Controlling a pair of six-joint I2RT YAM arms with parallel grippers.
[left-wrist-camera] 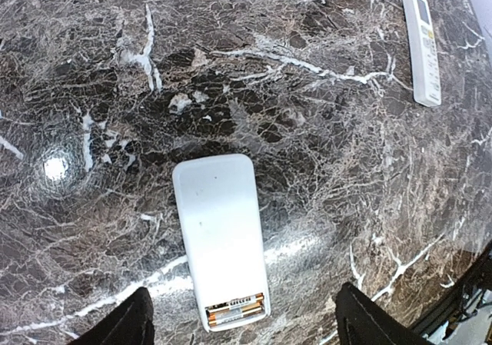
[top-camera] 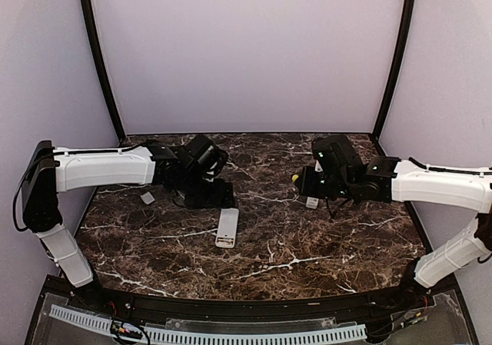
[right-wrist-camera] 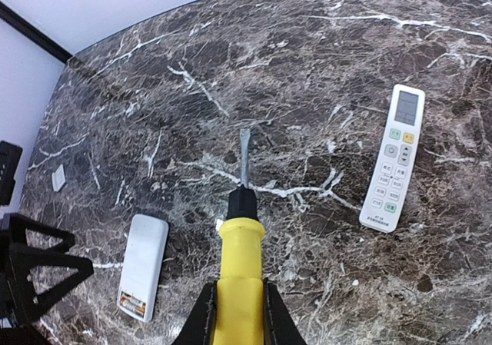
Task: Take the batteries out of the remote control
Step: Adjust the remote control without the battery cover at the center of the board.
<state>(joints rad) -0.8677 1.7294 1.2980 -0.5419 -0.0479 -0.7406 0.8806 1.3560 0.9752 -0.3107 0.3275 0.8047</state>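
A white remote control (left-wrist-camera: pixel 217 230) lies face down on the marble, its battery bay uncovered at the near end. Two gold-and-black batteries (left-wrist-camera: pixel 234 309) sit side by side in that bay; they also show in the right wrist view as batteries (right-wrist-camera: pixel 132 306). My left gripper (left-wrist-camera: pixel 244 290) hangs open above that end of the remote, with its fingers (left-wrist-camera: pixel 127 326) wide on either side and touching nothing. My right gripper (right-wrist-camera: pixel 237 285) is shut on the yellow handle of a screwdriver (right-wrist-camera: pixel 242 245), whose blade points away over the table. From above, the remote (top-camera: pixel 227 227) lies just in front of the left gripper (top-camera: pixel 209 193).
A second white remote (right-wrist-camera: pixel 392 157) lies face up, buttons showing, under the right arm (top-camera: pixel 312 202). A small flat white cover (top-camera: pixel 147 197) rests at the left of the table, also seen as the cover (right-wrist-camera: pixel 58 177). Straight black rails and walls bound the table.
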